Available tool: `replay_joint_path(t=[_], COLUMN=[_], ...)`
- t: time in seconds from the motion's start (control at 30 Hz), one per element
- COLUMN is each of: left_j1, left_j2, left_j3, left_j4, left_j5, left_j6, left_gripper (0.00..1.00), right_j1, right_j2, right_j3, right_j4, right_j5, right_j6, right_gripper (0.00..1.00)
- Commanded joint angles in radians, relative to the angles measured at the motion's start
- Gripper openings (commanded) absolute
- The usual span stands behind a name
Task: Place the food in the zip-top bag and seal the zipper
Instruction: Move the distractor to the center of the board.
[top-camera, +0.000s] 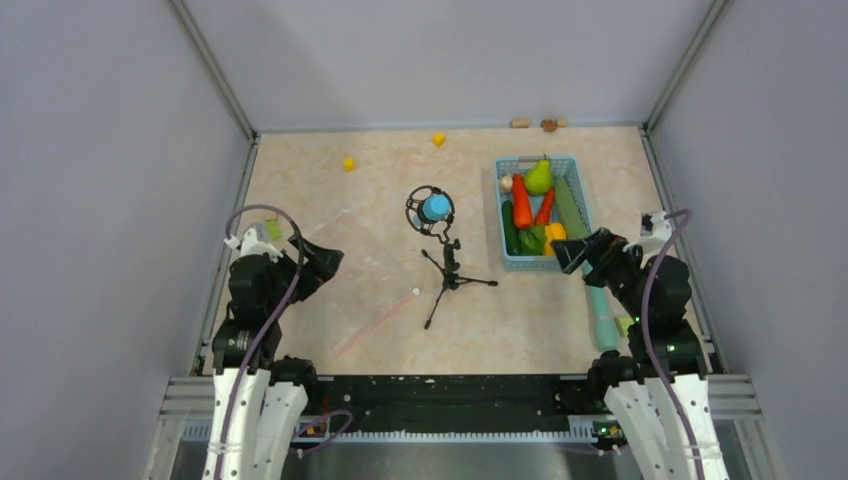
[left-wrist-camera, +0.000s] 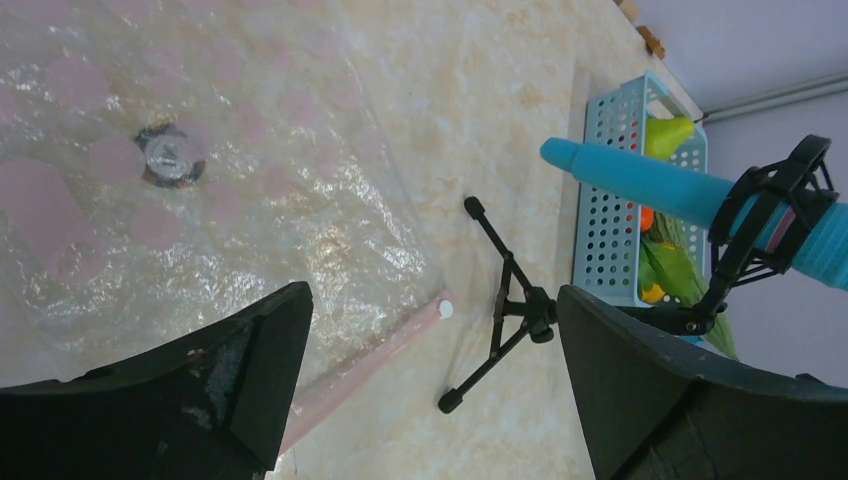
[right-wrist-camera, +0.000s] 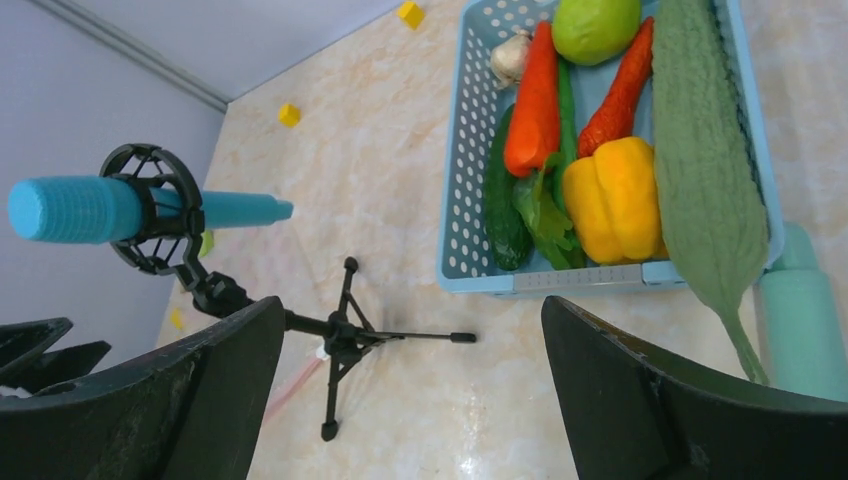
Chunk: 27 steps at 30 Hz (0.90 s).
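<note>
The clear zip-top bag (top-camera: 345, 265) lies flat on the table's left half, with its pink zipper (top-camera: 378, 322) along the near right edge. My left gripper (top-camera: 325, 262) hovers over the bag, open and empty; in the left wrist view (left-wrist-camera: 430, 400) the bag (left-wrist-camera: 200, 190) and zipper (left-wrist-camera: 365, 362) lie below it. The food sits in the blue basket (top-camera: 506, 262): green pear (right-wrist-camera: 595, 25), orange carrot (right-wrist-camera: 535, 105), red pepper (right-wrist-camera: 620, 90), yellow pepper (right-wrist-camera: 612, 195), cucumbers (right-wrist-camera: 700, 150), garlic bulb. My right gripper (top-camera: 570, 253) is open and empty at the basket's near edge (right-wrist-camera: 415, 390).
A blue microphone (top-camera: 435, 208) on a black tripod (top-camera: 450, 280) stands mid-table between bag and basket. A pale teal cylinder (top-camera: 603, 320) lies under my right arm. Two yellow cubes (top-camera: 349, 163) sit near the back wall.
</note>
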<state>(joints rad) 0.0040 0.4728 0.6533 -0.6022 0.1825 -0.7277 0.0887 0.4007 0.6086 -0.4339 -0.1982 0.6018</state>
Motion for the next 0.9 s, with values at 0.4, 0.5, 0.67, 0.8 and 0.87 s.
replay_joint_path(t=[0.4, 0.5, 0.67, 0.8, 0.87], left_j1=[0.002, 0.001, 0.0, 0.0, 0.0], left_j2=[0.065, 0.081, 0.105, 0.115, 0.117], left_j3=[-0.203, -0.218, -0.23, -0.24, -0.246], left_j4=[0.069, 0.076, 0.076, 0.082, 0.086], left_j5=[0.214, 0.214, 0.209, 0.222, 0.223], left_j6=[-0.008, -0.002, 0.02, 0.028, 0.031], left_gripper=[0.97, 0.97, 0.97, 0.97, 0.97], right_j1=[0.581, 0.803, 0.922, 0.937, 0.94], right_j2=[0.228, 0.376, 0.63, 0.782, 0.837], right_j3=[-0.1, -0.062, -0.093, -0.123, -0.128], right_j4=[0.391, 0.416, 0.716, 0.93, 0.981], right_j5=[-0.067, 0.363, 0.527, 0.577, 0.616], right_j6=[-0.176, -0.27, -0.364, -0.357, -0.352], right_gripper=[0.99, 0.95, 0.77, 0.68, 0.65])
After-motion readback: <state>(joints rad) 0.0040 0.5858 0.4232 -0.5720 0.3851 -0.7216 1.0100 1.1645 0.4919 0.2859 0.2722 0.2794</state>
